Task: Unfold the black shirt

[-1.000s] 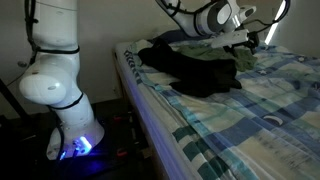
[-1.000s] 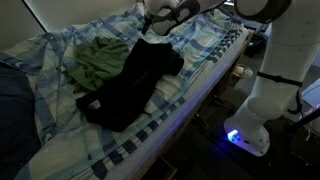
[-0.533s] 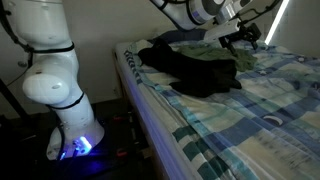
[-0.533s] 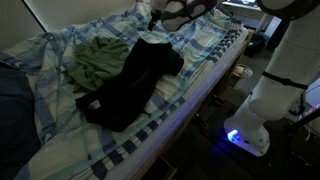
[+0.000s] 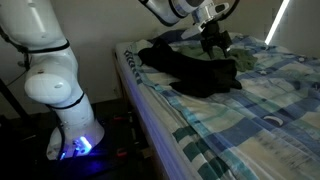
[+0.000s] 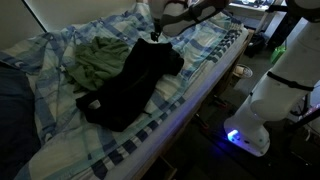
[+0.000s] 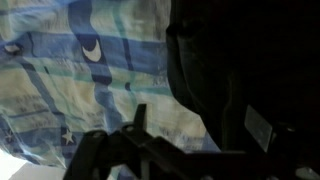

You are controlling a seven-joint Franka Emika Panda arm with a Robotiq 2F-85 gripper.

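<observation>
1. My gripper [image 7: 200, 135] hangs just over the black shirt [image 7: 250, 60]. In the wrist view my two fingers [image 7: 140, 125] stand wide apart, and I hold nothing.
2. I cannot tell if my fingers touch the black shirt or only hang close above it.
3. In the wrist view the black shirt is dark and blurry. It fills the side under one finger.
4. Just beside the black shirt is the blue checked sheet [image 7: 90, 95]. It has a small white moon shape [image 7: 92, 52] on it.
5. In an exterior view the gripper [image 6: 158, 32] is at one end of the black shirt [image 6: 130, 85]. The shirt lies on the bed in a long, bunched heap, not spread flat.
6. One end of the black shirt lies close to the side edge of the bed [image 6: 175, 115].
7. A green shirt [image 6: 98, 60] lies crumpled right beside the black shirt, touching it, on the side away from that edge.
8. In an exterior view the gripper [image 5: 213, 42] is above the spot where the black shirt [image 5: 195, 75] meets the green shirt [image 5: 243, 60].
9. Well away from the black shirt, on the floor past the bed's edge, stands the white base of my arm [image 5: 55, 90].
10. A blue light [image 5: 78, 147] glows at the bottom of that base.
</observation>
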